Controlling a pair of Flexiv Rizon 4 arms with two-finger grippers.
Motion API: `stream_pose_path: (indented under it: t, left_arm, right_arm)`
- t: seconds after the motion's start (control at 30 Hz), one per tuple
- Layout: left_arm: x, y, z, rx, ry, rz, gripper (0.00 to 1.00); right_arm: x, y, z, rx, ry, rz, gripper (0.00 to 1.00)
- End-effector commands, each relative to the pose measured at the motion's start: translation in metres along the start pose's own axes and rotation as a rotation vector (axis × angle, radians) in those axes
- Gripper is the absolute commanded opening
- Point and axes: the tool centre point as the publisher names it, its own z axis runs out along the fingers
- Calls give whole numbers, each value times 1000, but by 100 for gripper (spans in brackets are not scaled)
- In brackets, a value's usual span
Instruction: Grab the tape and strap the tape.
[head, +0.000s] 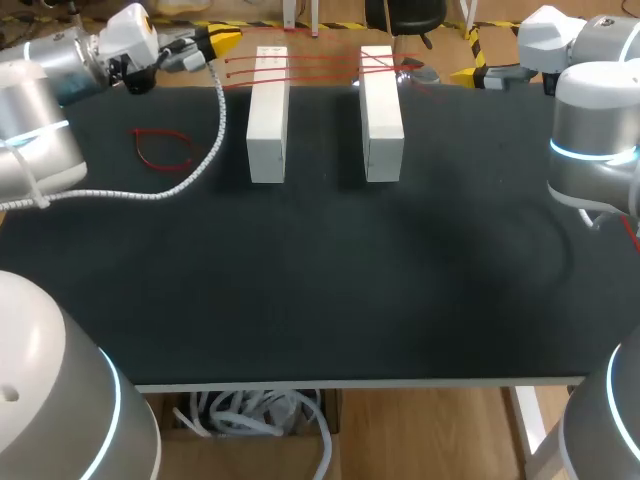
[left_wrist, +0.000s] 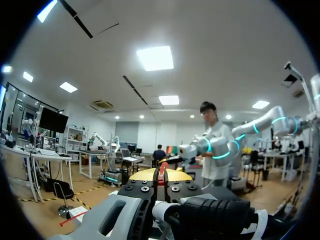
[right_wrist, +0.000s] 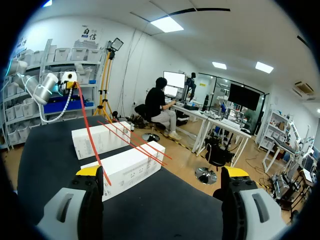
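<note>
Black table (head: 320, 290) with two white blocks standing apart at its far side: left block (head: 268, 120) and right block (head: 382, 115). The red tape (head: 320, 66) runs in several strands over the tops of both blocks, starting near the left gripper (left_wrist: 161, 176) at the far left corner. That gripper's yellow tips are pressed together on a separate red strand. Where the strands end past the right block is hard to make out. The right gripper (right_wrist: 162, 174) sits at the far right, its fingers spread wide with nothing between them and the blocks ahead of it. A red loop (head: 165, 148) lies flat left of the left block. A white coiled cable (head: 215, 130) from the left arm curves across the table between loop and block.
</note>
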Motion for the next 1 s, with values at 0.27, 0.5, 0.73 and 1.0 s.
stream_pose_path:
  t: [0.27, 0.5, 0.73, 1.0]
  left_arm:
    - [11, -1, 20, 55, -185, -11, 0]
    - [17, -4, 25, 91, -130, -14, 0]
    - [21, -6, 27, 126, -61, -13, 0]
    - [24, -9, 29, 151, 29, 16, 0]
  right_arm:
    - [-1, 0, -1, 2, 3, 0, 100]
    - [-1, 0, -1, 2, 3, 0, 100]
    - [-1, 0, -1, 2, 3, 0, 100]
    - [-1, 0, -1, 2, 3, 0, 100]
